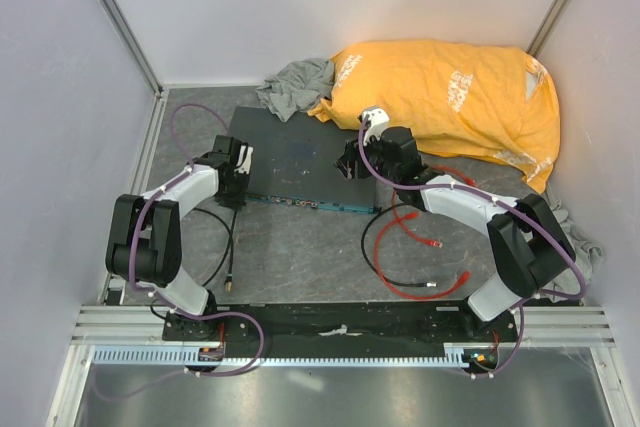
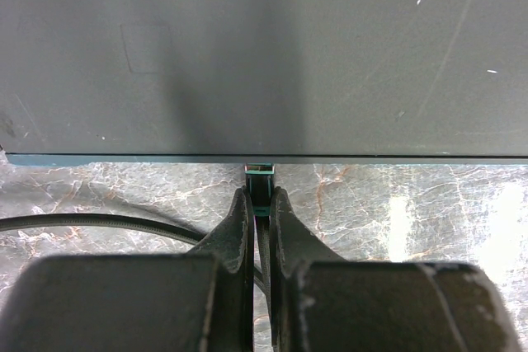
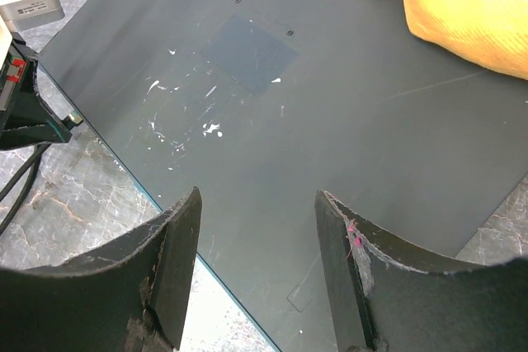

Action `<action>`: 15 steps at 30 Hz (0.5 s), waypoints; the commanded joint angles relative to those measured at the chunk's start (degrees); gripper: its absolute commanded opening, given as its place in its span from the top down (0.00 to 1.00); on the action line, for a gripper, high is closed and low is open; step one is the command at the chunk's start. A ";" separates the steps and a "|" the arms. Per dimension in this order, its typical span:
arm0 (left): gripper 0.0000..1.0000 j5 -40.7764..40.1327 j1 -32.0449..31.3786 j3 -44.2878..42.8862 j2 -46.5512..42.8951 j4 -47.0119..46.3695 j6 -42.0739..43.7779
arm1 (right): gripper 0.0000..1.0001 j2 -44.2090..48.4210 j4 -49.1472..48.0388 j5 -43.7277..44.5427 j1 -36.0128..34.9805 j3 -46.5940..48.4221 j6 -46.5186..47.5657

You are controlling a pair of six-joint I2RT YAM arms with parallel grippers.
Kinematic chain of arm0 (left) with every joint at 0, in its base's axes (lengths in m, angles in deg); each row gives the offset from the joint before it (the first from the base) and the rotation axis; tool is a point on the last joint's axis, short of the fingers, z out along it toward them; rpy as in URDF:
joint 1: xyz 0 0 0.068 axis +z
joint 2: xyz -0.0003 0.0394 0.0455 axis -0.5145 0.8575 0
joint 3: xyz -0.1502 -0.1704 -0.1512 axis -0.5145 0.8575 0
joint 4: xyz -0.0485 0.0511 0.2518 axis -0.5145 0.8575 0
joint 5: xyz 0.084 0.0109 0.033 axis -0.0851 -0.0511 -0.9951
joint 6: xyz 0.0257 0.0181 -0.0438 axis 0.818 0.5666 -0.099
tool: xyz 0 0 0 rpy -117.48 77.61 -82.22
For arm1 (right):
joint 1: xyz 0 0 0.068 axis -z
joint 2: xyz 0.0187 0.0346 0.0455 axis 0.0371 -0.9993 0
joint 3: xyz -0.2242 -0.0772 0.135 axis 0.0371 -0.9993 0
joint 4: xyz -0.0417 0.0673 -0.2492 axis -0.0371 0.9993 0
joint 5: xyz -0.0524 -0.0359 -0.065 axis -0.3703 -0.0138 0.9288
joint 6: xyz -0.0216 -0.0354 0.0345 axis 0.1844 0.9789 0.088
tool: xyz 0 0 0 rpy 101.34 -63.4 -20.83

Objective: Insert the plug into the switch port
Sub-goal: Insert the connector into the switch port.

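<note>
At switch edge (image 2: pixel 124 158), left jaws pinching plug (image 2: pixel 261 180)

Walls (image 1: pixel 320 7): three plain panels, pale lilac-white.
Corner posts (image 1: pixel 120 22): two, bare aluminium.
Tabletop (image 1: pixel 300 257): grey marbled pattern.
Near edge: slotted aluminium rail (image 1: pixel 120 325), brushed steel sheet (image 1: pixel 340 397).
Light: even, diffuse.

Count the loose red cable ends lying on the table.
2 red cable ends: one front-right of the switch, another nearer the right arm base. More may hide under that arm.
</note>
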 commanded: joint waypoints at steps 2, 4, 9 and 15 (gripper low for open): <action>0.99 -1.19 -0.33 -2.21 -1.52 -8.59 2.78 | 0.36 0.04 -2.91 -1.18 -0.05 -0.23 -0.19; 0.99 -0.93 -0.33 -2.30 -0.65 -9.99 2.78 | 0.36 -0.40 -3.17 -1.71 -0.05 -0.23 -0.19; 0.98 -1.89 -0.24 -2.47 0.32 -13.69 2.43 | 0.35 -0.58 -3.35 -2.15 -0.05 -0.32 -0.11; 0.98 -2.07 -0.33 -1.51 0.94 -19.05 0.50 | 0.35 -0.93 -3.44 -2.50 0.04 -0.32 -0.10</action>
